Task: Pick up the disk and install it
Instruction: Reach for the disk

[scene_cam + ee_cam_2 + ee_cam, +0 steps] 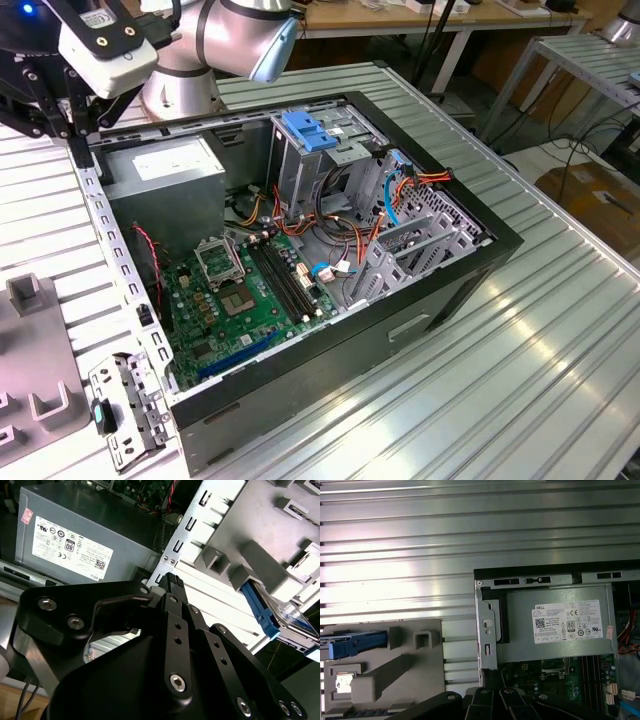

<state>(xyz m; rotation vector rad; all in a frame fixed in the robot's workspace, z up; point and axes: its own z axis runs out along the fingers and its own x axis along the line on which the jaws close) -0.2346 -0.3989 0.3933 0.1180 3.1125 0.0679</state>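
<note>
The disk [354, 644] is a dark drive in a bright blue carrier, resting in a grey moulded fixture [405, 670] on the ribbed table beside the open computer case [330, 250]. In the second wrist view the disk [262, 615] lies at the fixture's edge, its blue end tab showing. My gripper [171, 580] hangs above the case's rear corner, near the grey power supply [75, 540], well apart from the disk. Its black fingers [480, 700] stand close together with nothing between them. In the exterior view my gripper [62, 115] is at the far left.
Inside the case are a green motherboard [240, 300], a tall grey drive cage with a blue clip [308, 130] and bundles of orange and blue cables [400, 185]. The grey fixture [25, 340] sits at the exterior view's left. Ribbed metal table [520, 330] surrounds the case.
</note>
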